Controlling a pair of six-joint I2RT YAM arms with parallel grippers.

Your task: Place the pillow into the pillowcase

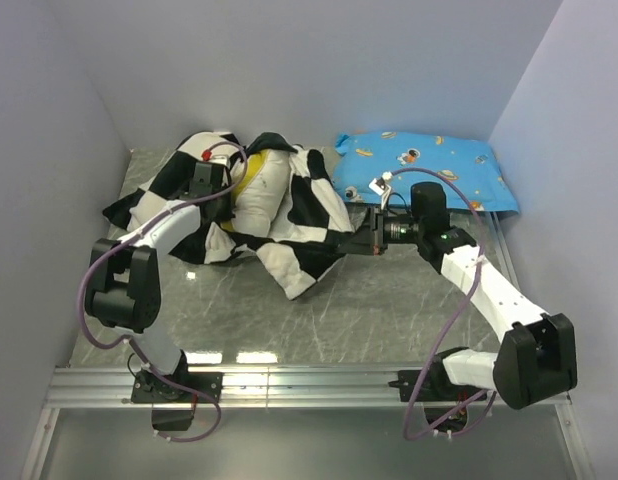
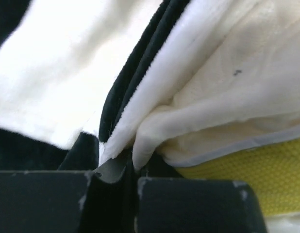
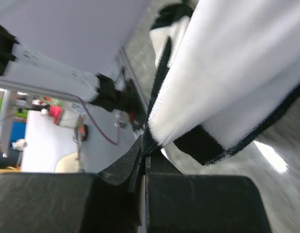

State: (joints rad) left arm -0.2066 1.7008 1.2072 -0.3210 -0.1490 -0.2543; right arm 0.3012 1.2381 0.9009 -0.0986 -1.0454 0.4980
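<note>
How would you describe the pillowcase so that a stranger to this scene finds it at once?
On the grey table, look at the back left, beside the blue cartoon-print pillow. The pillowcase is the crumpled fabric there, wrapped partly around a cream pillow. Only it has big black and white squares.

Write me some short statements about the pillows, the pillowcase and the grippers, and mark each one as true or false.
1. The left gripper and the right gripper are both shut on the pillowcase. True.
2. The blue pillow is inside the pillowcase. False: the blue pillow lies uncovered beside it, near the back wall.
3. Part of the pillow shows close to the left gripper. True.
4. The pillowcase lies flat and smooth. False: it is crumpled and folded.
</note>
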